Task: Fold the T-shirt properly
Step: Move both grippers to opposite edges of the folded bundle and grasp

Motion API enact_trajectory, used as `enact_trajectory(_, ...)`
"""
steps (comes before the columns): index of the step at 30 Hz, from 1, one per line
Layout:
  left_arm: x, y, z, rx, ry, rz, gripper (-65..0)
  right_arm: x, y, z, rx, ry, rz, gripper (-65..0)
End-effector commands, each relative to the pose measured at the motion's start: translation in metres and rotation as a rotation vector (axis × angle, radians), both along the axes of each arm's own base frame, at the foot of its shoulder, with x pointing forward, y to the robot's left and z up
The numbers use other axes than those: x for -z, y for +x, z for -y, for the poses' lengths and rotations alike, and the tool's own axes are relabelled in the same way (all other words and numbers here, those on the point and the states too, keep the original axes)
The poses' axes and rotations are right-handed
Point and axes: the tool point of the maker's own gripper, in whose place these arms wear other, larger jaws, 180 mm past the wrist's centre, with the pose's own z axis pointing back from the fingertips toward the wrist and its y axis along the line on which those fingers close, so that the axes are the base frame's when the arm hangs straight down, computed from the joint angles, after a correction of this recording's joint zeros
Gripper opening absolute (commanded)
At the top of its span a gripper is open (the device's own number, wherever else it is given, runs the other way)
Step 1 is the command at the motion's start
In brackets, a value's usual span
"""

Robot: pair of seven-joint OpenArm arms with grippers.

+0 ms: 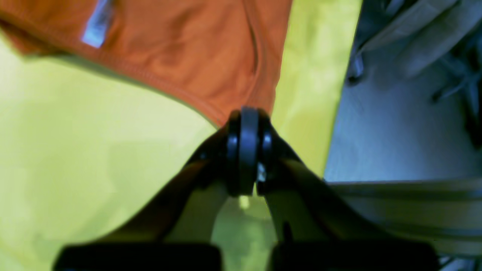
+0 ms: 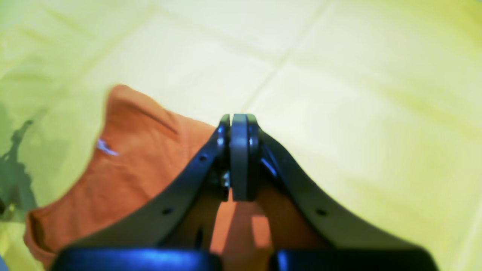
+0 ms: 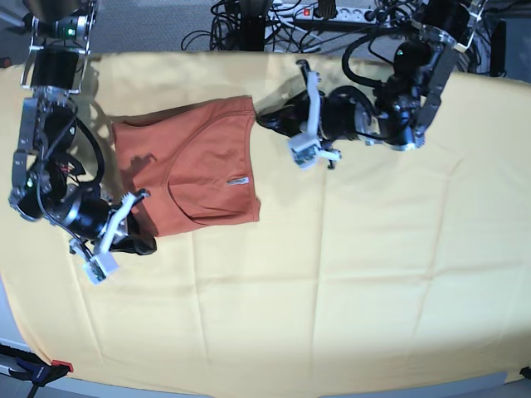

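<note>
Lying partly folded on the large pale yellow cloth (image 3: 348, 274), the rust-orange short-sleeved cotton T-shirt (image 3: 199, 170) looks light, limp and easily creased, so it should be taken by hems and corners, not mid-panel. Its pale neck tag (image 3: 239, 181) faces up near the shirt's edge. The left gripper (image 1: 246, 113) has its jaws pressed together, empty, in the air near a corner of the shirt's edge. The right gripper (image 2: 239, 120) has its jaws together at the opposite edge; whether fabric sits between them I cannot tell.
</note>
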Motion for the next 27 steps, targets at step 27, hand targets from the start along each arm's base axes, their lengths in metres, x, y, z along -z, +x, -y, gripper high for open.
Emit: enact_trajectory(27,0.003,0.000,0.095,0.210,0.004,0.243,-65.0,0.050,0.020,0.015,-0.069,-0.264,-0.131,-65.0)
